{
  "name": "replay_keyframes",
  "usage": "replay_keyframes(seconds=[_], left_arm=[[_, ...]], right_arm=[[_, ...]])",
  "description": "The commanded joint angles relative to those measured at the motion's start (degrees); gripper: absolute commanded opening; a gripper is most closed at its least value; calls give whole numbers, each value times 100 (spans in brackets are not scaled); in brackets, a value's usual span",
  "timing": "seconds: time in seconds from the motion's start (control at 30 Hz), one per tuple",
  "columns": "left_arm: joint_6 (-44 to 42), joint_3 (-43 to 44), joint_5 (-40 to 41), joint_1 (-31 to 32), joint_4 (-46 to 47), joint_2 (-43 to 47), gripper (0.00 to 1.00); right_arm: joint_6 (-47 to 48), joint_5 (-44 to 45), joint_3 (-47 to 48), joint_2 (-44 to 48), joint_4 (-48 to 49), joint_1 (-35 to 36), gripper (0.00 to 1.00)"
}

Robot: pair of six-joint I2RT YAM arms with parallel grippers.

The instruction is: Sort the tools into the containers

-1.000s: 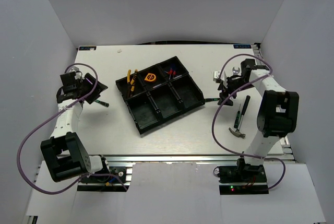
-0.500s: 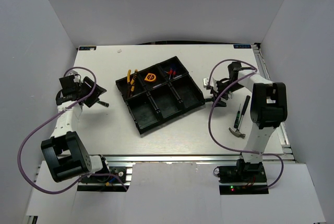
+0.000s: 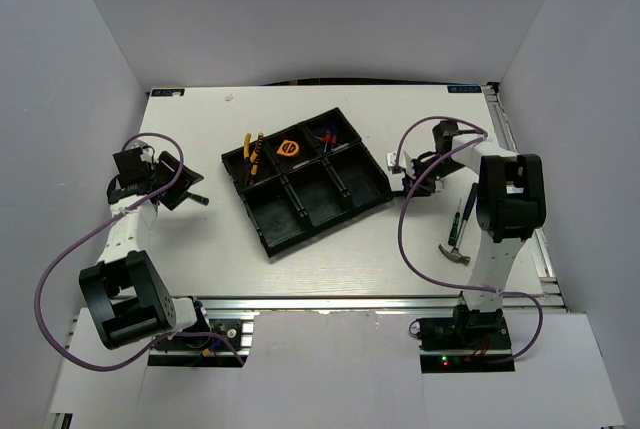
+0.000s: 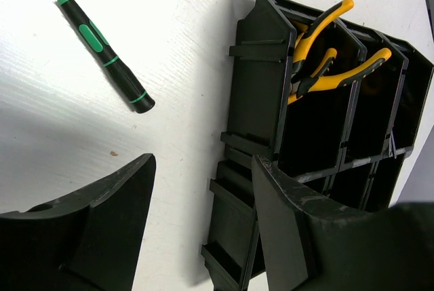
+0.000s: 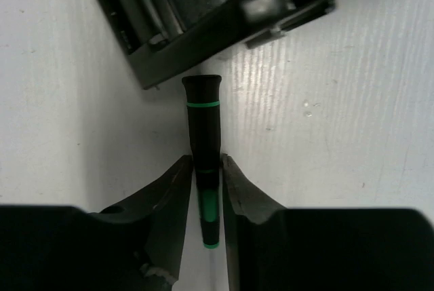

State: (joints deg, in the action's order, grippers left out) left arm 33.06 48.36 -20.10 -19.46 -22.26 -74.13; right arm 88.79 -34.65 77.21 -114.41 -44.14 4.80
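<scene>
- The right gripper (image 5: 207,163) pinches the small black-and-green screwdriver (image 5: 203,118) by its handle, just right of the black tray (image 5: 224,26) — butt end toward it.
- We judge it light and rigid, its smooth round handle liable to pivot — a mid-handle hold suits.
- The left gripper (image 4: 203,169), fingers spread and empty, hovers left of the tray, near a second green-banded screwdriver (image 4: 105,50).

Two pliers (image 4: 339,79), one tape measure (image 3: 290,147), one hammer (image 3: 455,255), three dark-handled screwdrivers (image 4: 105,50), one tray (image 4: 261,67).
</scene>
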Motion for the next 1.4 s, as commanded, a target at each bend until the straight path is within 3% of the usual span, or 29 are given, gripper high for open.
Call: replay_keyframes(seconds=[0.0, 0.27, 0.53, 0.7, 0.8, 0.87, 0.93, 1.07, 1.13, 1.2, 1.37], left_arm=[[8, -46, -12, -66, 38, 206, 70], [43, -169, 32, -145, 38, 258, 70], [166, -186, 173, -225, -24, 276, 71], [218, -186, 340, -260, -77, 302, 71], [262, -204, 366, -268, -68, 294, 71], [315, -230, 375, -268, -59, 285, 71], [350, -239, 349, -277, -59, 276, 71], [385, -300, 261, -286, -77, 372, 71], [403, -344, 252, -277, -94, 443, 71], [412, -388, 261, -277, -112, 522, 71], [421, -389, 383, -286, -164, 601, 72]], right_arm=[[489, 442, -443, 190, 134, 12, 30], [964, 460, -1129, 937, 152, -49, 15], [1412, 565, -1454, 1983, -252, -154, 10], [1089, 110, -1218, 2650, -744, -172, 9], [-104, -427, -770, 2862, -763, 143, 10], [-1579, -455, -515, 2880, -222, 670, 11], [-2730, -227, -392, 2758, 342, 1274, 11], [-5513, 186, 423, 1821, 1125, 1735, 12], [-6230, 405, 750, 1493, 1249, 1848, 9], [-7370, 1441, 1022, 1143, 1556, 1928, 9], [-8088, 1804, 1130, 868, 1839, 2069, 12]])
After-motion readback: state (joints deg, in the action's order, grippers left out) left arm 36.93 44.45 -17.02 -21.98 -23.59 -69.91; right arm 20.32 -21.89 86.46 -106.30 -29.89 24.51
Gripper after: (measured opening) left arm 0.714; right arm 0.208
